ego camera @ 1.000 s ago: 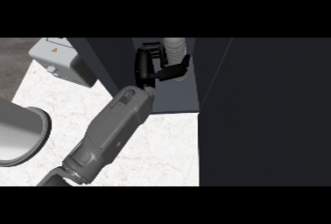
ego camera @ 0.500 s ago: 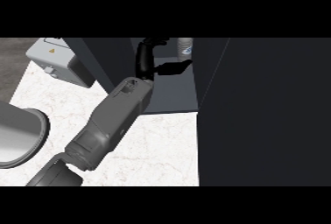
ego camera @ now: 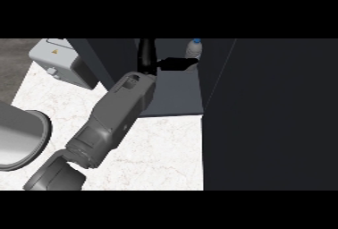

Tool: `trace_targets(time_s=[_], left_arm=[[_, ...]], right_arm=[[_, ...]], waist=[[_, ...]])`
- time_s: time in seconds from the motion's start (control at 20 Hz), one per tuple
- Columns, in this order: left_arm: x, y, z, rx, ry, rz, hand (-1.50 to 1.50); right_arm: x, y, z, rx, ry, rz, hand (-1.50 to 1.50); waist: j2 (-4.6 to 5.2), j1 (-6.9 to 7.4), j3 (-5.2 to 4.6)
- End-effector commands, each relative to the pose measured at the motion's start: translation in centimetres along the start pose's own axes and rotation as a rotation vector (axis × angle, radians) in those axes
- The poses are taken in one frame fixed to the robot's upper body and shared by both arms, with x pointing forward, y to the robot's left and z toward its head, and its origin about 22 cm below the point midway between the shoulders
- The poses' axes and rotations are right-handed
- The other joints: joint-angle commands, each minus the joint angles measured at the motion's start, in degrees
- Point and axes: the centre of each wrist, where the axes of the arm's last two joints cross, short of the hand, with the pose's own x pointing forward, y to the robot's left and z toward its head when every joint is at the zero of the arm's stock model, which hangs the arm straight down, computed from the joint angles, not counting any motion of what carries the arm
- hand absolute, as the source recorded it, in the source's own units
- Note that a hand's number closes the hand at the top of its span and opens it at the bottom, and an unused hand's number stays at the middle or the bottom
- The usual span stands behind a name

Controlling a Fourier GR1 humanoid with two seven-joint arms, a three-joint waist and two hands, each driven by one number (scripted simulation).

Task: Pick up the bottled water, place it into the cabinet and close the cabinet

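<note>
The bottled water (ego camera: 193, 46), clear with a blue cap and a white label, stands upright at the back of the open cabinet (ego camera: 173, 94), on its grey floor. My left hand (ego camera: 148, 57) is inside the cabinet, just left of the bottle. Its fingers point straight up and its thumb stretches right across the bottle's lower part, hiding the base. Whether the thumb touches the bottle I cannot tell. The grey forearm (ego camera: 116, 118) runs from the lower left of the head view up to the cabinet. My right hand does not show.
The cabinet's dark door (ego camera: 271, 116) fills the right side of the view. A grey box with a warning label (ego camera: 56, 58) sits at the upper left, and a large round grey rim (ego camera: 16, 138) at the left edge. White marble counter (ego camera: 165, 147) lies between.
The hand carried the bottle deeper into the cabinet, then uncurled from it. The fingers now point up and the bottle stands on its own.
</note>
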Motion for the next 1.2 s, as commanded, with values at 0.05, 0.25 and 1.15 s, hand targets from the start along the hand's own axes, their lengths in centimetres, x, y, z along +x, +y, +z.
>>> trace_targets(time_s=[0.05, 0.25, 1.15], left_arm=[[0.8, 0.2, -0.6, -0.046, -0.053, 0.141, -1.5], [1.8, -0.5, -0.2, -0.1, -0.071, 0.257, -1.5], [2.5, -1.7, 10.6, -0.226, -0.036, 0.44, -1.5]], right_arm=[[1.8, 0.1, -0.2, -0.005, -0.043, 0.004, -1.5], [2.2, 1.4, -1.3, -0.007, -0.054, 0.005, -1.5], [2.8, 1.9, -1.2, 0.019, -0.025, -0.009, -1.5]], waist=[[-0.25, 0.72, -0.01], [-0.58, 1.67, -0.04], [-1.41, 3.17, 0.0]])
